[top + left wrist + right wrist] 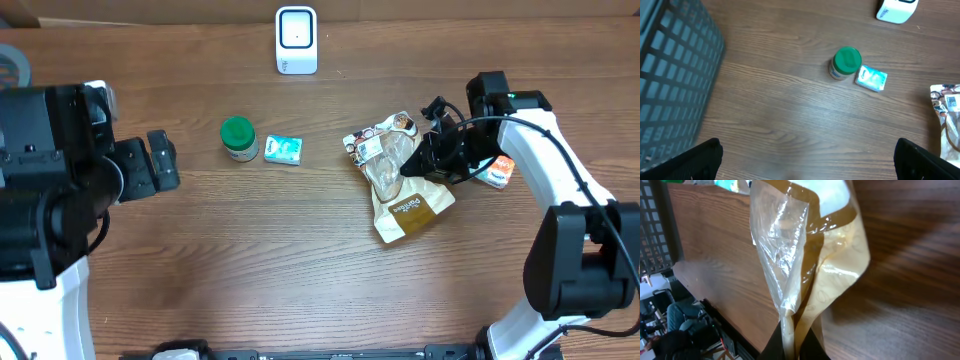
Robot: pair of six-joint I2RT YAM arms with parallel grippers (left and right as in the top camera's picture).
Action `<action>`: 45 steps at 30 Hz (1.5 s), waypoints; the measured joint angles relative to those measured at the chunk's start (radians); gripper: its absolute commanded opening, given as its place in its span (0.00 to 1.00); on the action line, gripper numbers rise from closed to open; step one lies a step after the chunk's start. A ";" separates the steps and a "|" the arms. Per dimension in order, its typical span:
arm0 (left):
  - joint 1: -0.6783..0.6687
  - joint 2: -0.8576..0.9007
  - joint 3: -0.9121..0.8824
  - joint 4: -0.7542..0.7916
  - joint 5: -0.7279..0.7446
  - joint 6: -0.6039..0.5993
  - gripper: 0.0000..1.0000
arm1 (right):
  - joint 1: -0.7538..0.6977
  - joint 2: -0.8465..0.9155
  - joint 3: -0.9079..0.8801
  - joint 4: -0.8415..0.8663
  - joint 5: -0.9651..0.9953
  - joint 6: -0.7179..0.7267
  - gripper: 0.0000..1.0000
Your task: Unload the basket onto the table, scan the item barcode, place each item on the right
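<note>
The item is a tan pouch with a clear plastic window (pixel 400 175), lying right of the table's centre with its far end raised; its label edge shows in the left wrist view (pixel 947 107). My right gripper (pixel 428 160) is shut on the pouch's edge, and the crumpled film and tan foil (pixel 805 270) rise from between its fingers (pixel 795 347). The white barcode scanner (pixel 296 40) stands at the back centre, its corner also in the left wrist view (pixel 896 10). My left gripper (pixel 160 162) hangs open at the far left over bare wood (pixel 807 160), holding nothing.
A green-lidded jar (pixel 238 138) and a small teal box (pixel 283 150) sit side by side left of centre. A small orange-and-white pack (pixel 496 172) lies just right of the right gripper. A grey mesh basket (pixel 670 75) stands at the left.
</note>
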 measured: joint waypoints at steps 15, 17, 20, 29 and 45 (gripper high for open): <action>0.417 0.120 0.000 0.023 0.241 0.060 0.99 | 0.084 -0.004 0.003 0.013 -0.115 0.006 0.04; 0.435 0.121 0.000 0.024 0.263 0.061 1.00 | 0.094 -0.006 0.014 0.008 -0.145 0.006 0.04; 0.439 0.121 0.000 0.027 0.283 0.061 0.99 | 0.095 -0.025 0.043 0.004 -0.193 0.007 0.04; 0.439 0.121 0.000 0.029 0.303 0.061 1.00 | 0.095 -0.226 0.183 -0.063 -0.280 0.007 0.04; 0.438 0.121 0.000 0.029 0.305 0.061 0.99 | 0.097 -0.492 0.204 -0.074 -0.291 0.062 0.04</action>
